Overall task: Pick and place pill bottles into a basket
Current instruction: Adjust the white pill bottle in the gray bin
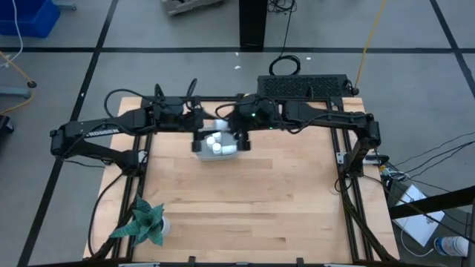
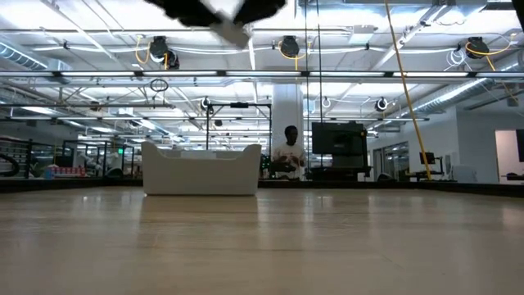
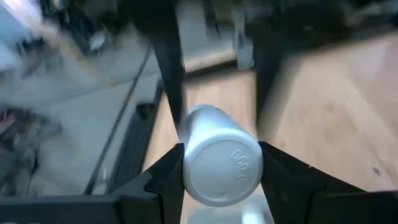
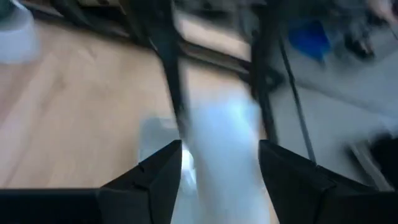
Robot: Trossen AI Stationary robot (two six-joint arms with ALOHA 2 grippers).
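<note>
A pill bottle (image 3: 217, 165) sat clamped in the left tool (image 3: 221, 171) above the basket (image 1: 215, 153), not yet released. About three bottles (image 1: 216, 143) lay inside. Right tool (image 4: 221, 163) — partly open — hovered beside it.

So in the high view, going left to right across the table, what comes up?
Green star-shaped plant → left pincer → basket holding pill bottles → right pincer.
</note>
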